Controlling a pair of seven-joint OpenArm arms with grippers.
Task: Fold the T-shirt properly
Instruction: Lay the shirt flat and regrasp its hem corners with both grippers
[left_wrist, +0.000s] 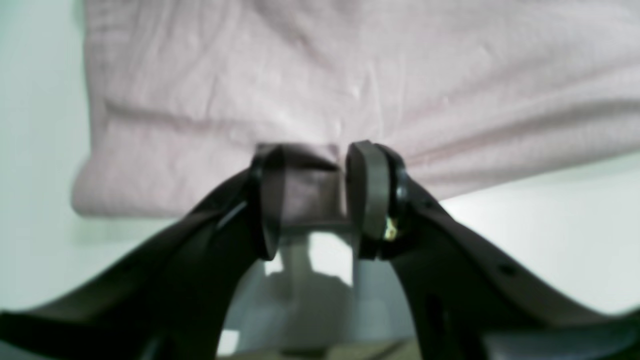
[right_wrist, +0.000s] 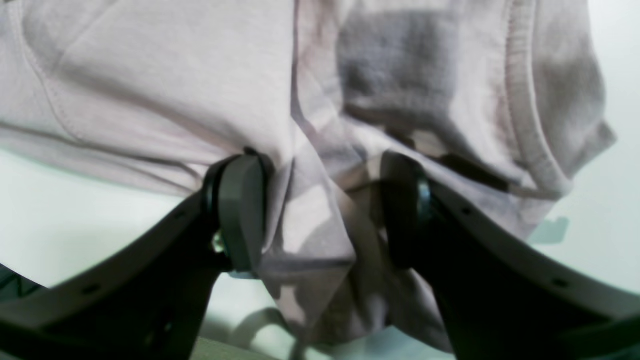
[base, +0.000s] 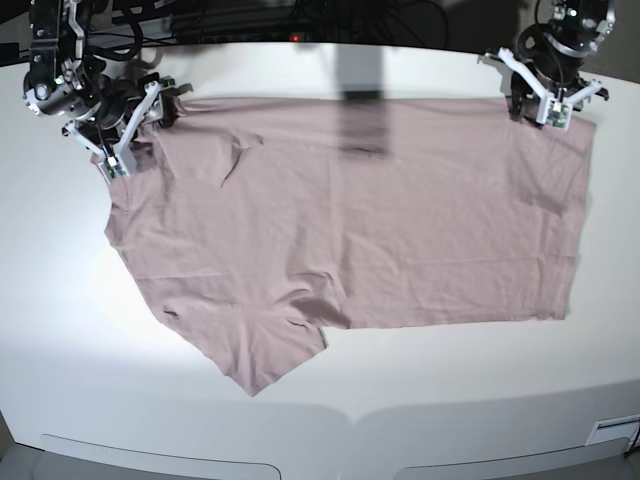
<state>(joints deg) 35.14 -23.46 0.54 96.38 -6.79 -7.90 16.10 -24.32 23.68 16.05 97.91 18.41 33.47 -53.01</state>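
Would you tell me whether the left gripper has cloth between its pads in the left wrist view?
No, the T-shirt lies beneath the two pads of the left gripper.

One T-shirt (base: 380, 220), pink. Two grippers: left (base: 545, 100), right (base: 135, 130). Two fingers (left_wrist: 367, 190) on each. One white table (base: 330, 400). One bundle of dark cables (base: 300, 20) at the far edge.

table (base: 420, 400): white, partly covered by the T-shirt | cables (base: 300, 15): dark, along far edge
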